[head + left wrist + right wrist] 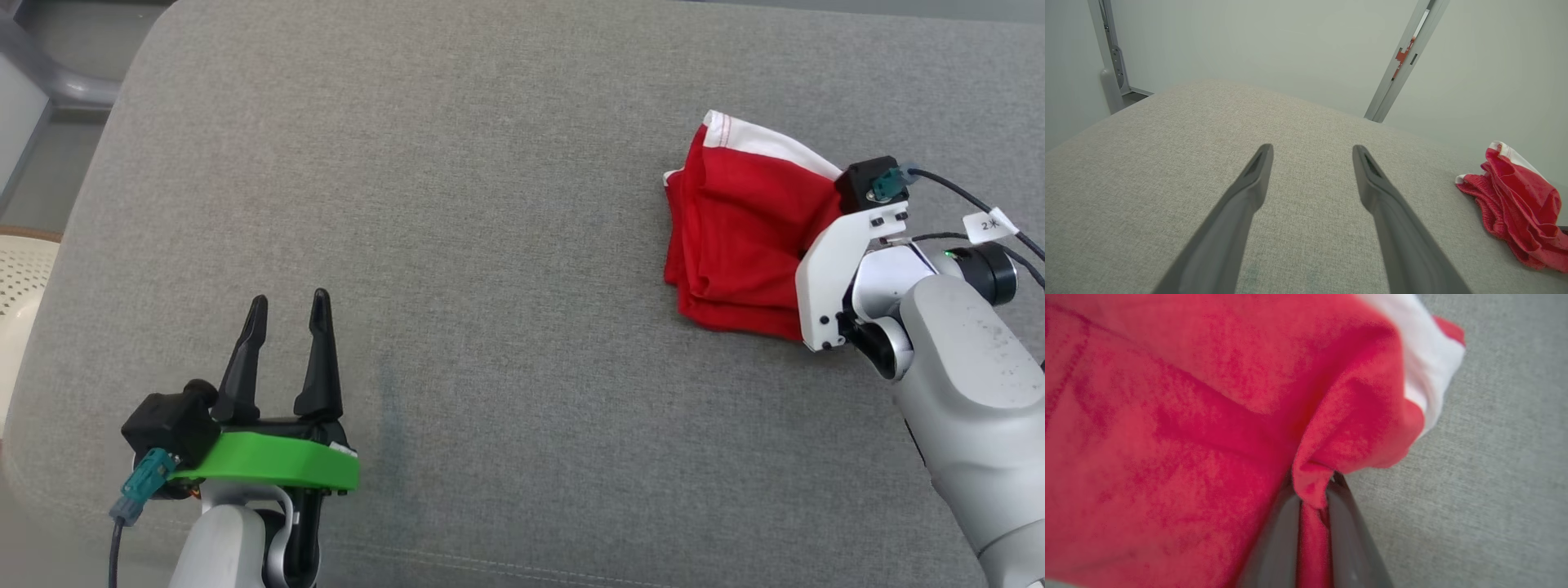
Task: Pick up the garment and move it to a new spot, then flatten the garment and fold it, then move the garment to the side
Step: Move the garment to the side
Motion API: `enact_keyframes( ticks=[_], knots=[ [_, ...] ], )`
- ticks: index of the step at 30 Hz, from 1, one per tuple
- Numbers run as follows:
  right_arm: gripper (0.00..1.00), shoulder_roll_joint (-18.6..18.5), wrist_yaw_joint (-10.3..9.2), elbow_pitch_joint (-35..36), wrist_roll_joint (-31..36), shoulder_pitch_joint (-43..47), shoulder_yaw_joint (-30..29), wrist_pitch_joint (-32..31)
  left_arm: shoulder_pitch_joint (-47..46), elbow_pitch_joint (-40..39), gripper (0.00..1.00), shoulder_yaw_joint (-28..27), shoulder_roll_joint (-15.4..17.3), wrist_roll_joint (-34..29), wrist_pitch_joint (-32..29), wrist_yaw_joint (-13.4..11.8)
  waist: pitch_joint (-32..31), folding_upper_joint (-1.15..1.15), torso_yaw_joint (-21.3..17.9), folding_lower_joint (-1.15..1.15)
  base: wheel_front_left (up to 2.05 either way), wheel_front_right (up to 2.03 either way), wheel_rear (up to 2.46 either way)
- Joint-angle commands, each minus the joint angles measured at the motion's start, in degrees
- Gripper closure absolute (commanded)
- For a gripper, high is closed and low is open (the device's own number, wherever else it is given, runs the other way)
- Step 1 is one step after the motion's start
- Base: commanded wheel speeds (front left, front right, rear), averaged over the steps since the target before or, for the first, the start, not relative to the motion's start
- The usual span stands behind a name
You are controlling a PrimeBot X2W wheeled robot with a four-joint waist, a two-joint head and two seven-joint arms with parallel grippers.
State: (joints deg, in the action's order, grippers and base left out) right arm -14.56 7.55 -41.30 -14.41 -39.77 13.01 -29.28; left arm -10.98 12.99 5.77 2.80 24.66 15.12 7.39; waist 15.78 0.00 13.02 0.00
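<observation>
The garment (739,229) is red cloth with a white band, bunched in folds at the right of the grey cushion (490,245). My right gripper (1312,490) is shut on a pinched ridge of the garment (1167,437), red cloth squeezed between its two dark fingers. In the head view the right wrist covers the cloth's right edge and hides those fingers. My left gripper (286,327) stands open at the lower left, well apart from the cloth, nothing between its fingers. The left wrist view has the garment (1519,212) at its right edge and the left gripper (1312,153) open.
The grey cushion stretches wide to the left and middle. Its rounded left edge drops off toward a pale perforated object (20,278). A pale wall and a grey metal post (1404,61) stand beyond the far edge.
</observation>
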Motion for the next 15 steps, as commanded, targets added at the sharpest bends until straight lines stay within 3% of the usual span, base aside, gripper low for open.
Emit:
enact_keyframes(
  ticks=[1,6,9,15],
  knots=[
    [1.0,-2.3,-0.13,0.3,-0.1,0.6,2.6,-1.7,-0.3,-0.4,0.0,-0.1,0.2,0.1,0.0,0.1,-0.6,0.0,-1.6,0.0,0.0,0.0,0.0],
    [1.0,-9.8,-0.11,9.4,-4.7,-3.0,13.1,-5.5,0.3,-1.7,0.0,-0.8,0.2,0.5,0.0,0.1,-1.1,0.0,-5.4,0.0,0.0,0.0,0.0],
    [1.0,-16.0,-0.11,14.5,-7.7,-4.7,17.2,-7.7,0.2,-2.5,0.0,-1.1,0.2,0.2,0.0,0.1,-1.1,0.0,-8.3,0.0,0.0,0.0,0.0],
    [1.0,-23.7,-0.11,18.0,-9.8,-7.5,18.2,-6.5,-2.0,-3.7,0.0,-0.1,0.2,-0.5,0.0,0.1,0.7,0.0,-13.4,0.0,0.0,0.0,0.0]
  ],
)
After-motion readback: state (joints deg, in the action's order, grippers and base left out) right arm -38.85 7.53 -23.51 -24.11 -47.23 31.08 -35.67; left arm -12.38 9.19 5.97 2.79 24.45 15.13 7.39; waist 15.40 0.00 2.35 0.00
